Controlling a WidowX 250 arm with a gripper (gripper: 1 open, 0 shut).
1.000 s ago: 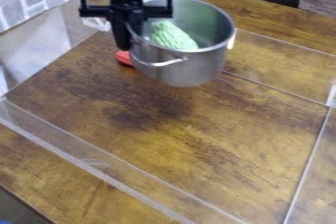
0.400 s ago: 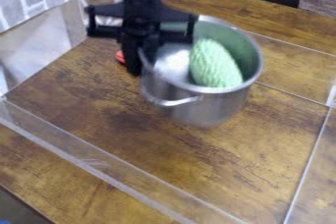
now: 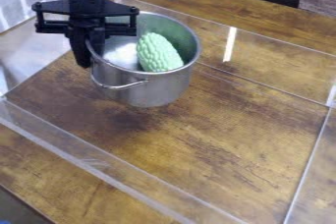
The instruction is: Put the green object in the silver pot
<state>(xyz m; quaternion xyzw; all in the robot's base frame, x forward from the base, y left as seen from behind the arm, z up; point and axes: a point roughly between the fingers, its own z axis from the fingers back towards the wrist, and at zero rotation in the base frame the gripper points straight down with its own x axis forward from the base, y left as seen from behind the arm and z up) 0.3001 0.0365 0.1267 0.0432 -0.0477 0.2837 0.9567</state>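
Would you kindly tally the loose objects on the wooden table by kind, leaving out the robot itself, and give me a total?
Silver pot: 1
Green toy vegetable, lying inside the pot: 1
Red object, hidden behind the pot: 1
Total: 3
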